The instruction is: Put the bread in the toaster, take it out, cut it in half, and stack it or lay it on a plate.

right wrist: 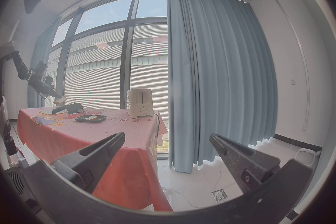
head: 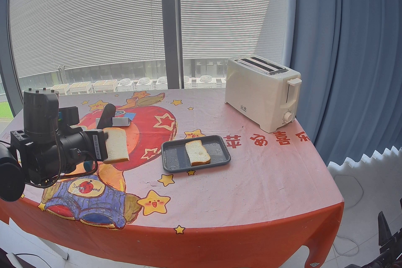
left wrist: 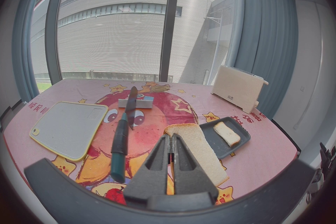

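My left gripper point(left wrist: 171, 137) is shut on a cut half slice of white bread point(left wrist: 197, 151), held in the air over the left part of the table point(head: 251, 185). In the head view the half slice point(head: 116, 145) sticks out of the gripper point(head: 105, 146), left of the dark tray point(head: 173, 157). Another piece of bread point(head: 197, 152) lies in that tray. The cream two-slot toaster point(head: 261, 93) stands at the far right of the table, slots empty. My right gripper point(right wrist: 166, 140) hangs open, off the table to its right, holding nothing.
A knife point(left wrist: 124, 123) with a teal handle rests tilted on a small holder point(left wrist: 143, 103) behind the left gripper. A grey cutting board point(left wrist: 68, 128) with a yellow rim lies on the table's left side. A blue curtain point(head: 347, 51) hangs right of the toaster.
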